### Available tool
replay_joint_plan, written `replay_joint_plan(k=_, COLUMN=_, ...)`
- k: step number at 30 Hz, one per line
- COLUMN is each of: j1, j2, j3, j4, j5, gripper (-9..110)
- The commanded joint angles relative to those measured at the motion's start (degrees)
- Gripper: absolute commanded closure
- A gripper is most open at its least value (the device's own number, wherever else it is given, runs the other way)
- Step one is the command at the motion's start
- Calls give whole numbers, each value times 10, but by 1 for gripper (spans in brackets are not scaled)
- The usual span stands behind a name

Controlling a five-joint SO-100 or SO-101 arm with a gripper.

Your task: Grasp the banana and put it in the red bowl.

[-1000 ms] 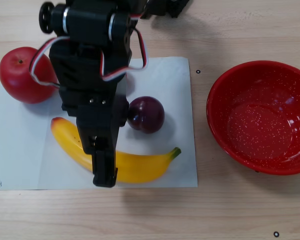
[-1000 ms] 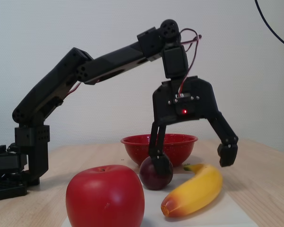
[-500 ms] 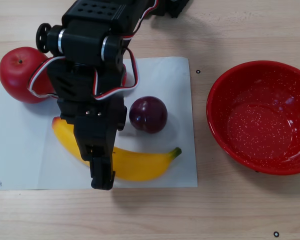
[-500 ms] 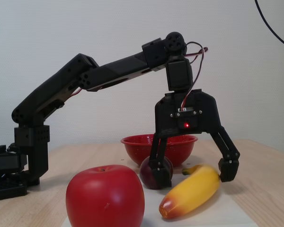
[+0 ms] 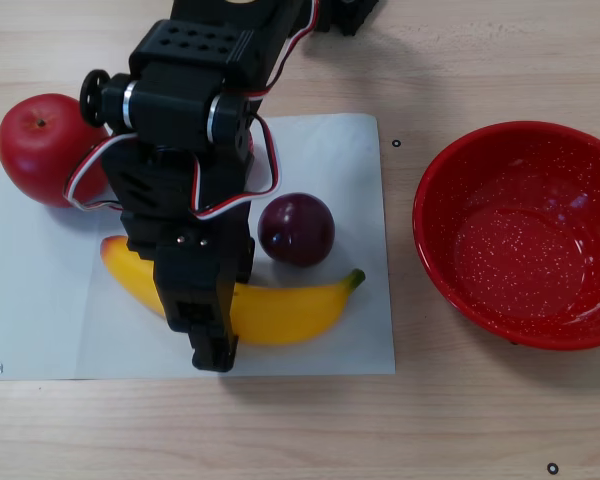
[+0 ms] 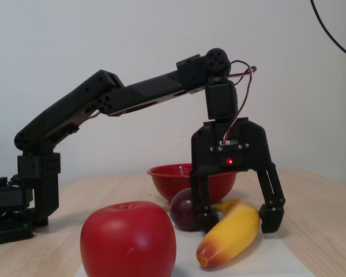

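The yellow banana [image 5: 290,308] lies on a white paper sheet [image 5: 40,310], its green stem pointing right toward the red bowl [image 5: 520,235]. In the other view my gripper [image 5: 210,315] hangs over the banana's middle and hides it. The fixed view shows the gripper [image 6: 239,218] astride the banana [image 6: 230,239], with one of its fingers [image 6: 208,219] pressed against each side. The banana still rests on the paper. The red bowl [image 6: 173,173] stands behind, holding nothing.
A dark purple plum [image 5: 296,228] sits just behind the banana, close to the gripper. A red apple [image 5: 40,150] rests on the sheet's left corner. The arm's base [image 6: 17,202] stands at the left in the fixed view.
The gripper has come down over the banana and its fingers have drawn in against its sides. The banana has shifted slightly toward the plum.
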State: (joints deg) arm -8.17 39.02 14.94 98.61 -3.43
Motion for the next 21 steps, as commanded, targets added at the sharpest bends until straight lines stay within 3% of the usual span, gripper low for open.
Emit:
replay_joint_plan(k=1, j1=-1, j2=41, j3=-62, j4=-16, j5=-4, gripper=81)
replay_joint_plan(k=8, j1=-1, j2=40, j3=-72, j4=-23, j5=-18, gripper=101)
replay_joint_plan(k=21, j1=4, j2=135, j3=-34, j4=-47, j5=-62, gripper=101)
